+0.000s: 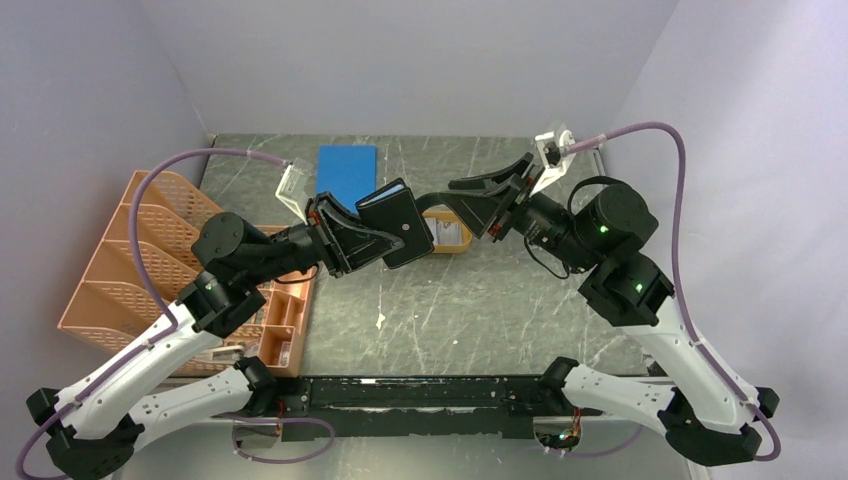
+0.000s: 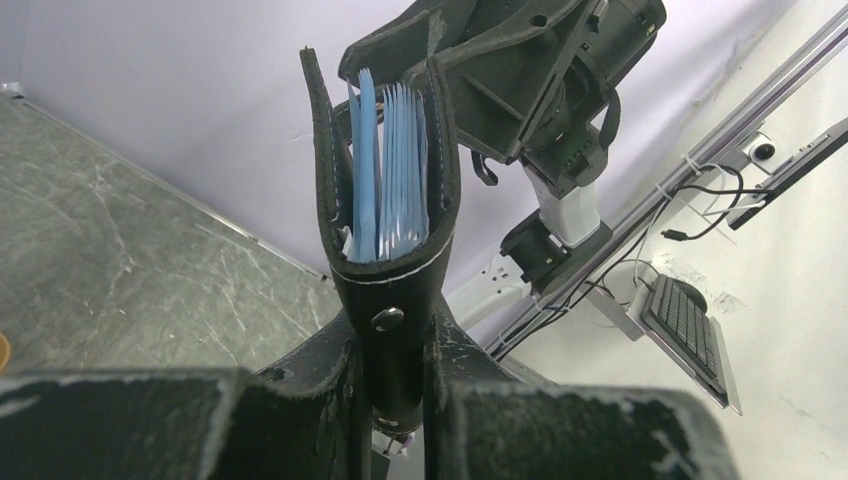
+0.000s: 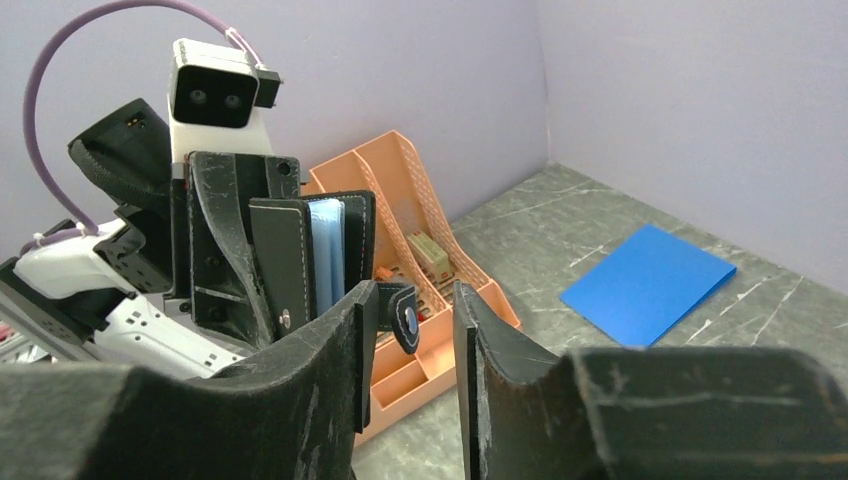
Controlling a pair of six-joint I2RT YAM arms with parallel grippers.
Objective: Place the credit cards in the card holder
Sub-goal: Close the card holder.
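Note:
My left gripper point(image 1: 378, 240) point(image 2: 395, 375) is shut on the spine end of the black card holder point(image 1: 400, 225) point(image 2: 390, 270) and holds it upright above the table. Its mouth gapes slightly and shows pale blue leaves point(image 2: 400, 170); I cannot tell cards from pockets there. In the right wrist view the card holder point(image 3: 300, 255) faces me, and its snap tab point(image 3: 405, 315) hangs between the fingers of my right gripper point(image 3: 413, 300) point(image 1: 438, 195). Those jaws stand apart, with a gap only on the right side of the tab. A pale flat piece, maybe one of the credit cards point(image 1: 453, 232), lies in the orange tray point(image 1: 447, 247).
An orange mesh file rack point(image 1: 140, 250) point(image 3: 420, 200) stands at the left, with a small orange organiser point(image 1: 285, 330) beside it. A blue flat sheet point(image 1: 347, 170) point(image 3: 650, 280) lies at the back. Pale lilac walls close the table on three sides.

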